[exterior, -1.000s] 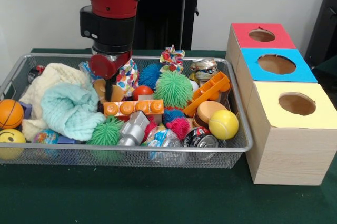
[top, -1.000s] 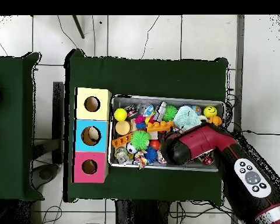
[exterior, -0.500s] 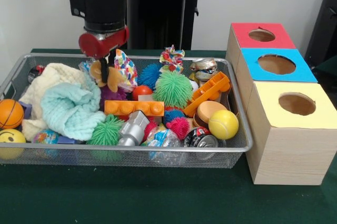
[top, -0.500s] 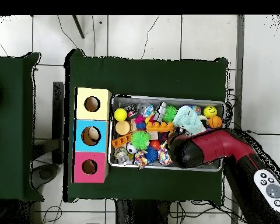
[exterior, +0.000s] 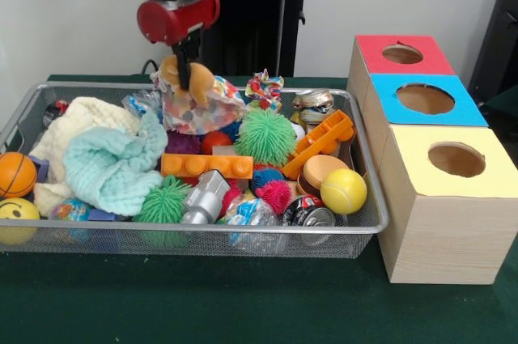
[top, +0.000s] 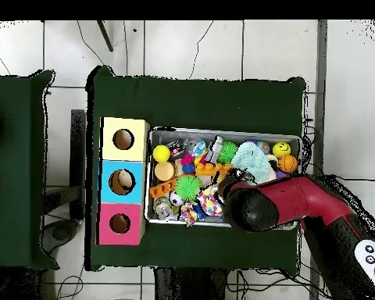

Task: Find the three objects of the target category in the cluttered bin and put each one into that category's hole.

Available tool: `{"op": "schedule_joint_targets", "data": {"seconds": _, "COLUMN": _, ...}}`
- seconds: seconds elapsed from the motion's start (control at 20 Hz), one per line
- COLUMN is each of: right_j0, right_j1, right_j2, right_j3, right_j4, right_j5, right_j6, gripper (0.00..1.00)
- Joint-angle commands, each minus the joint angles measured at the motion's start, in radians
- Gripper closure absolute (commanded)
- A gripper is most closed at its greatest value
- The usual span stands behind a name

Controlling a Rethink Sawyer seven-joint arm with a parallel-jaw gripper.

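My gripper (exterior: 185, 77) hangs above the back left-middle of the wire bin (exterior: 243, 231), shut on a tan soft toy (exterior: 197, 107) and a dotted, many-coloured wrapper. The toy dangles clear of the pile, the wrapper just over the clutter. From overhead the red arm covers the gripper; only the dotted wrapper (top: 210, 202) shows beside it. At the right stand three wooden boxes with round holes: red (exterior: 402, 54), blue (exterior: 425, 99) and yellow (exterior: 456, 159).
The bin holds a green spiky ball (exterior: 265, 137), an orange brick (exterior: 205, 166), a mint cloth (exterior: 109, 170), a cream cloth (exterior: 77, 121), a yellow ball (exterior: 343, 191), a basketball (exterior: 16, 174), a smiley ball (exterior: 15, 214) and cans (exterior: 312, 214).
The gripper has risen out of the pile with the soft toy and moved slightly right; the dotted wrapper now hangs free above the bin.
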Motion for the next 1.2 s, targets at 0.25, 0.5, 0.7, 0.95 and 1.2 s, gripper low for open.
{"op": "schedule_joint_targets", "data": {"seconds": 0.25, "right_j0": -0.011, "right_j1": -0.085, "right_j2": 0.185, "right_j3": 0.112, "right_j4": 0.105, "right_j5": 0.014, "right_j6": -0.116, "gripper": 1.0}}
{"op": "schedule_joint_targets", "data": {"seconds": 0.5, "right_j0": 0.0, "right_j1": -0.111, "right_j2": 0.204, "right_j3": 0.116, "right_j4": 0.138, "right_j5": 0.037, "right_j6": -0.088, "gripper": 1.0}}
{"op": "schedule_joint_targets", "data": {"seconds": 0.7, "right_j0": 0.02, "right_j1": -0.113, "right_j2": 0.198, "right_j3": 0.114, "right_j4": 0.152, "right_j5": 0.045, "right_j6": -0.057, "gripper": 1.0}}
{"op": "schedule_joint_targets", "data": {"seconds": 0.95, "right_j0": 0.017, "right_j1": -0.08, "right_j2": 0.222, "right_j3": 0.1, "right_j4": 0.096, "right_j5": 0.003, "right_j6": -0.122, "gripper": 1.0}}
{"op": "schedule_joint_targets", "data": {"seconds": 1.2, "right_j0": 0.023, "right_j1": -0.079, "right_j2": 0.211, "right_j3": 0.092, "right_j4": 0.121, "right_j5": 0.001, "right_j6": -0.063, "gripper": 1.0}}
